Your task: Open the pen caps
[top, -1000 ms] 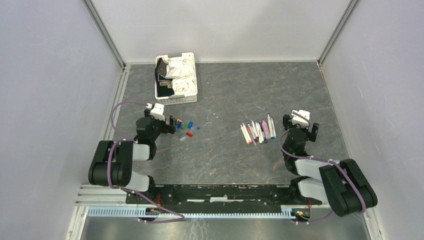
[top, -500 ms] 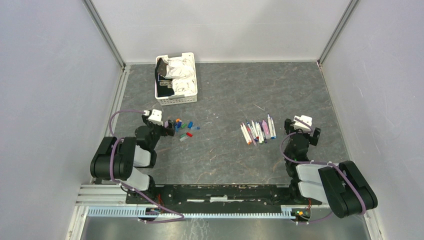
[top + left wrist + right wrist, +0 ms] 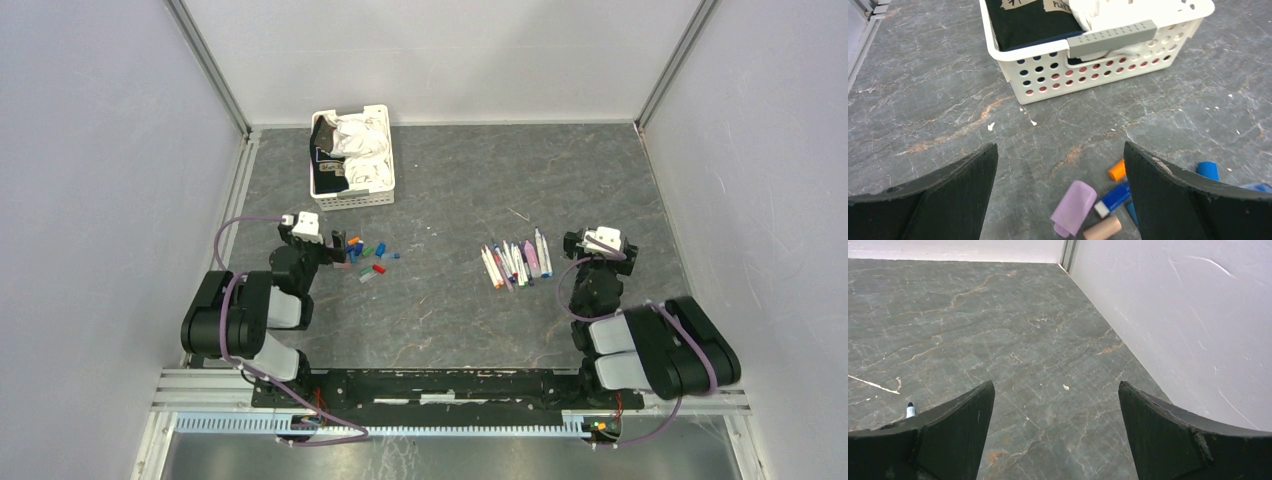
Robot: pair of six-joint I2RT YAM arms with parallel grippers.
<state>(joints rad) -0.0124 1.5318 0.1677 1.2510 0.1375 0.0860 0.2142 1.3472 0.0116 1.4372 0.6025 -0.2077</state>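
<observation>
1. Caps sit sorted: small coloured plastic pen caps (image 3: pixel 368 255) lie loose just in front of the white slotted plastic basket (image 3: pixel 353 199), looks like they're already off.
2. Thin white-barrelled marker pens (image 3: pixel 518 262) are piled well right of the basket.
3. Jaws wide apart on left gripper (image 3: pixel 1059 147) and right gripper (image 3: pixel 1055 385), both empty.

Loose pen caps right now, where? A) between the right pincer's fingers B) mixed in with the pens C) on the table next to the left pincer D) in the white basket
C: the pen caps lie scattered on the table beside the open left pincer; the pens lie apart, near the right pincer.
</observation>
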